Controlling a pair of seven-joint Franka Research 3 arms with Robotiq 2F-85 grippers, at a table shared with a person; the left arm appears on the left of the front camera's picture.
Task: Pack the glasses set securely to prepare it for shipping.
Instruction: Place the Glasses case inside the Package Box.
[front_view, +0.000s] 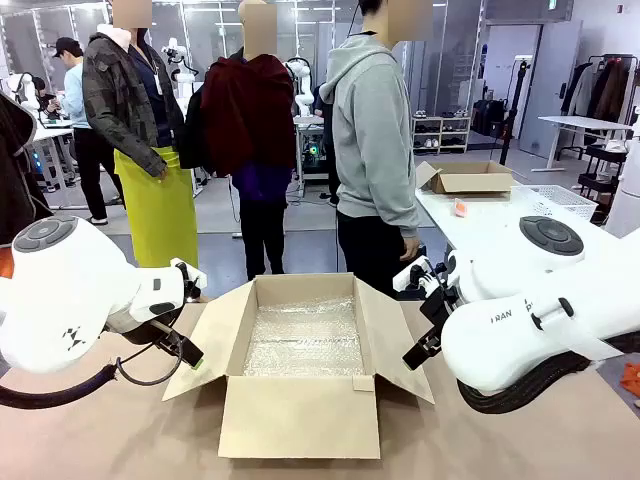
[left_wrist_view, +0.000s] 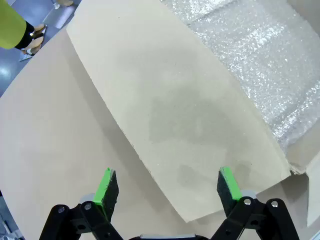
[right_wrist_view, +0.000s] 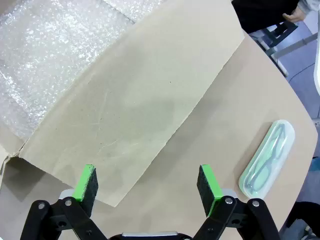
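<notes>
The left gripper (left_wrist_view: 166, 186), low centre of its wrist frame, hangs empty with fingers apart over the left flap (left_wrist_view: 175, 115). The box (front_view: 300, 415), centre front, stands open, lined with bubble wrap (front_view: 305, 335). The right gripper (right_wrist_view: 146, 182) is likewise spread and empty. The mint case (right_wrist_view: 267, 159) lies lower right on the table (right_wrist_view: 215, 130), clear of the right flap (right_wrist_view: 140, 100). Grip it across its narrow width and close gently, since the shell looks smooth.

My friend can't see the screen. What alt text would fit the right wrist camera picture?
The right gripper, jaws open and empty, points down at a spread cardboard box flap. Bubble wrap shows inside at upper left, and a pale mint green glasses case lies on the brown table at lower right, apart from the flap.
</notes>
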